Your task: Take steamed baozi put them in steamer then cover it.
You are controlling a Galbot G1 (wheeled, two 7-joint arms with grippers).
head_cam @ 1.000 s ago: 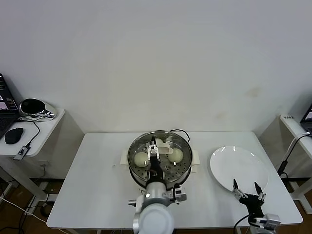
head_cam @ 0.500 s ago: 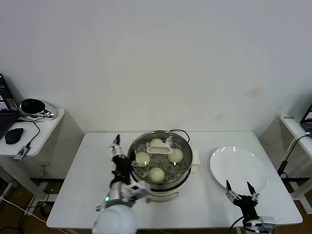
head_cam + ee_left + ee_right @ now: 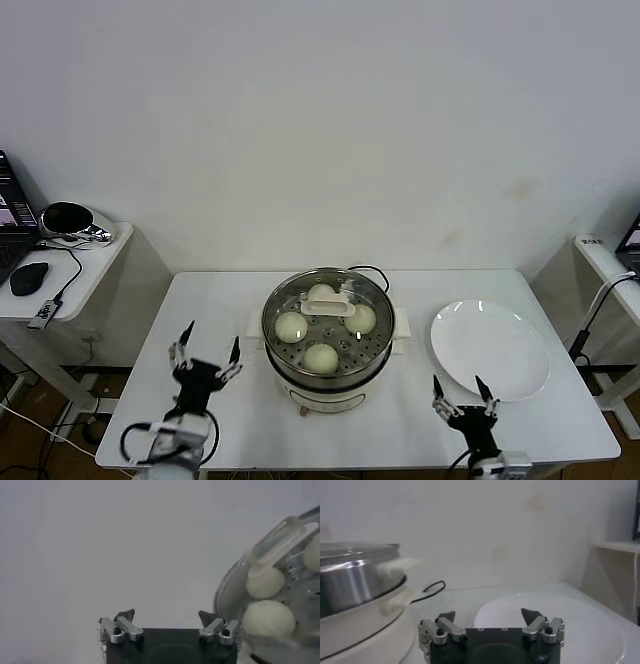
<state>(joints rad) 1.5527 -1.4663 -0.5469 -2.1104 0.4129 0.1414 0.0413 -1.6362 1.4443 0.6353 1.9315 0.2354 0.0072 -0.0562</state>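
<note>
The steamer (image 3: 283, 362) stands mid-table on its cream-white base (image 3: 310, 398). The glass cover (image 3: 375, 338) lies on it, its bar handle (image 3: 330, 303) across the top. Through the glass show the baozi (image 3: 291, 325), (image 3: 321, 357), (image 3: 360, 318), and a fourth (image 3: 320, 291). My left gripper (image 3: 208, 345) is open and empty, left of the steamer near the table's front. My right gripper (image 3: 459, 390) is open and empty at the front edge, beside the plate. The left wrist view shows the left gripper (image 3: 165, 616), the cover's handle (image 3: 277, 537) and three baozi (image 3: 265, 582), (image 3: 268, 619). The right wrist view shows the right gripper (image 3: 488, 615) and the steamer (image 3: 355, 575).
A flat white plate (image 3: 490, 348) lies right of the steamer, also in the right wrist view (image 3: 570, 615). A black cable (image 3: 432, 587) runs behind the pot. A side table (image 3: 100, 250) with a mouse and headset stands far left.
My left gripper has drawn back from above the cover's handle, swung left, and moved over the table's front left. The cover stays on the steamer. My right gripper has shifted left along the front edge.
</note>
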